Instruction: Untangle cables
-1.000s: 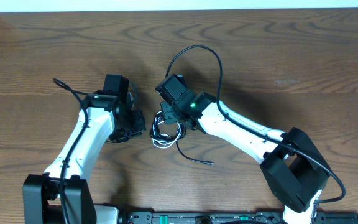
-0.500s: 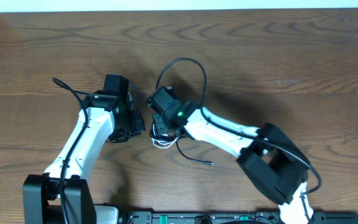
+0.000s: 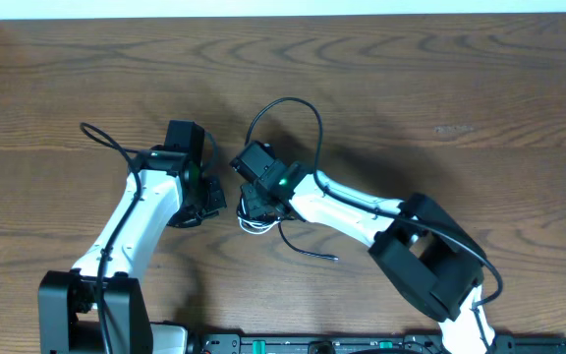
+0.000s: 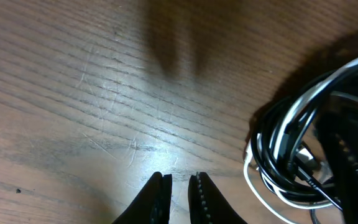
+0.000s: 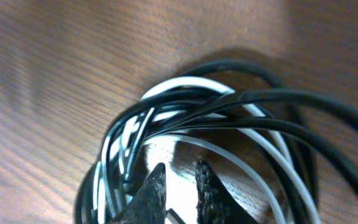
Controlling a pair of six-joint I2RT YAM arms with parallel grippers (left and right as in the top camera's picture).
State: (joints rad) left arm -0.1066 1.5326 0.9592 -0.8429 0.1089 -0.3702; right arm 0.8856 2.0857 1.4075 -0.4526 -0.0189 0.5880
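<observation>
Separating the cable bundle: right hand working at the coil

The cables (image 5: 185, 124) are lying coiled mid-tabletop; right hand (image 5: 178, 180) is hovering narrow inside the loop, holding nothing (left hand (image 4: 178, 186), at 9 o'clock, likewise narrow). Advisable: pinch one strand only.

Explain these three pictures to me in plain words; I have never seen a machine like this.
The white-and-black things are two robot arms at a wooden table. One picture looks down from above; the other two come from cameras on each wrist, with that arm's own two fingers at the bottom edge. Between the arms lies a tangled bundle of cables: thin black cords and one white cord. The left hand is nearly shut over bare wood, holding nothing, with the bundle beside it. The right hand is nearly shut right over the bundle; whether it grips a cord, I cannot tell.
</observation>
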